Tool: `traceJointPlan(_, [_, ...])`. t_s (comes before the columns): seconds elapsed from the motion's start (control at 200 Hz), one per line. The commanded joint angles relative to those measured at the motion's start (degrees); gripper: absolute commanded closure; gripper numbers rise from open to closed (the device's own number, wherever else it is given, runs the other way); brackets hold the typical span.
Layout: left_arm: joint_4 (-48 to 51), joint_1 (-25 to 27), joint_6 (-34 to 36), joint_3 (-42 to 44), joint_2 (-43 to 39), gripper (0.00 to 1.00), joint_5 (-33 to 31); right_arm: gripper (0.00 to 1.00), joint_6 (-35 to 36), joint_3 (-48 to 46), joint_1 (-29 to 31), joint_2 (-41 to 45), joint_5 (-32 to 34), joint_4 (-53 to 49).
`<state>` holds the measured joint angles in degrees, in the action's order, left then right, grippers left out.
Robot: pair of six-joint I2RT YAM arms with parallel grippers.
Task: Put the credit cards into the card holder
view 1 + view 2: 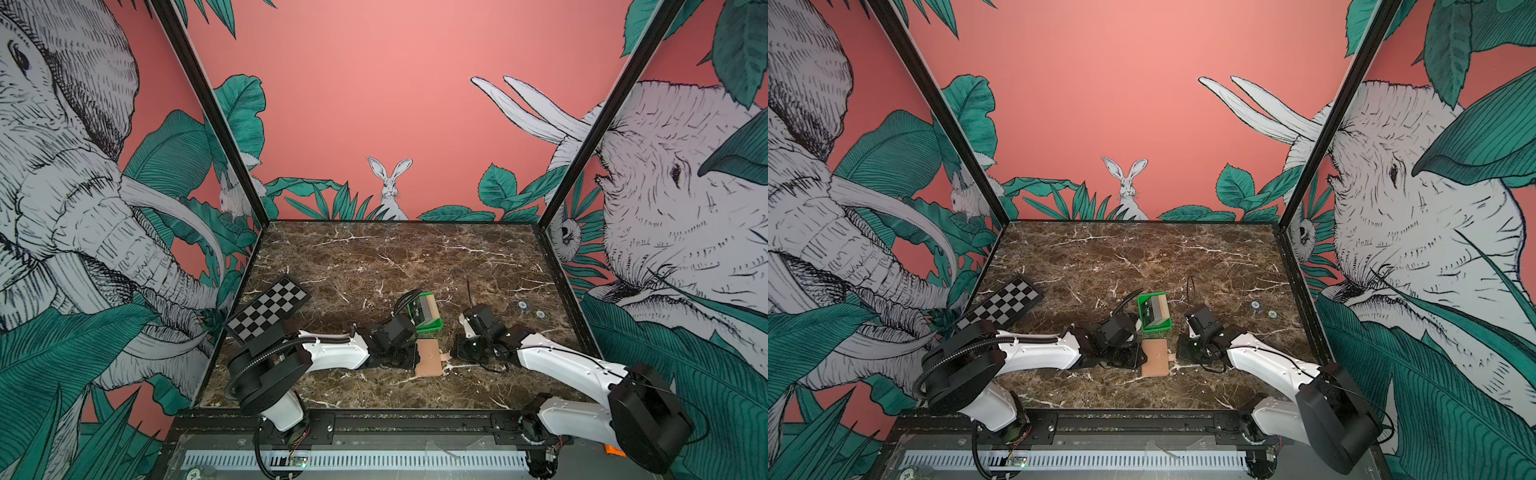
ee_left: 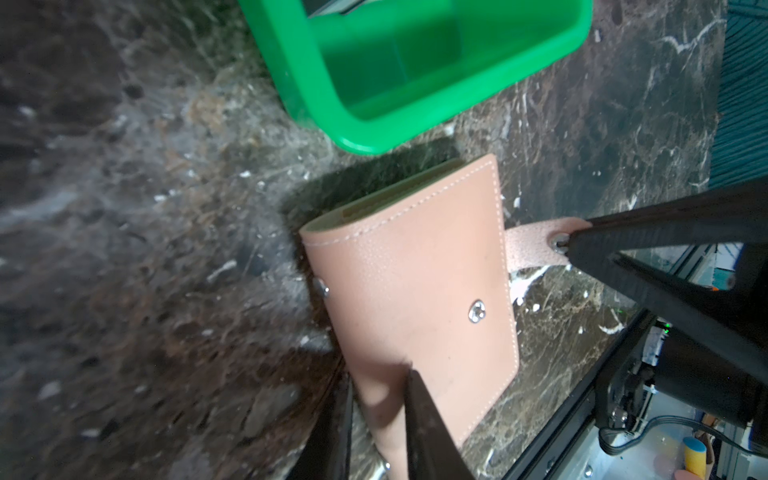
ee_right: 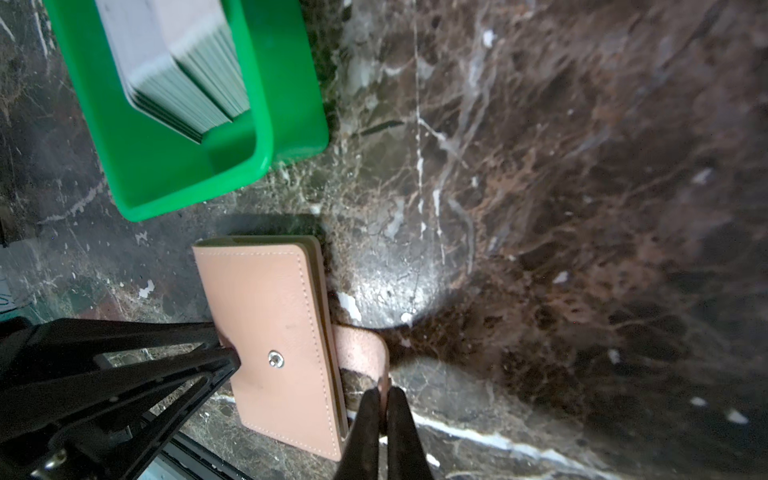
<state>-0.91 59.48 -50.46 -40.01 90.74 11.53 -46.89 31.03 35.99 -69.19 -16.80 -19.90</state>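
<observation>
The card holder (image 1: 428,358) (image 1: 1155,358), a tan wallet, lies folded shut on the marble table, snap button up. My left gripper (image 2: 379,372) (image 1: 409,357) is shut on its spine edge, which passes between the two fingers. My right gripper (image 3: 384,390) (image 1: 453,355) is shut on the short strap tab (image 3: 361,347) (image 2: 530,245) sticking out of the opposite side. The credit cards (image 3: 178,62) (image 1: 424,309) stand as a stack in the green tray just behind the holder; a black one with white "VIP" faces out in both top views.
The green tray (image 1: 430,329) (image 1: 1156,328) (image 2: 415,124) (image 3: 166,174) sits a few centimetres behind the card holder. A black-and-white checkerboard (image 1: 268,309) leans at the table's left edge. Two small round discs (image 1: 522,305) lie at the right. Patterned walls enclose three sides.
</observation>
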Motion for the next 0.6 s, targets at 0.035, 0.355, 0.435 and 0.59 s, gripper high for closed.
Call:
traceJointPlan(0.035, [-0.24,0.33,-0.52,1.07,0.14,0.76,-0.28,0.95,0.75,0.48,-0.14,0.86,-1.63,1.78])
traceJointPlan(0.355, [-0.33,0.37,-0.65,1.38,-0.03,0.76,-0.45,0.98,2.07,2.93,2.07,-1.41,-1.40,0.53])
traceJointPlan(0.435, [-0.73,0.35,-0.84,1.60,-0.04,0.76,-0.54,0.98,2.05,3.67,3.21,-2.06,-0.66,0.48])
traceJointPlan(0.59, [-1.28,0.37,-0.95,2.04,-0.19,0.76,-0.45,0.99,2.23,5.94,5.40,-3.79,1.36,-0.69])
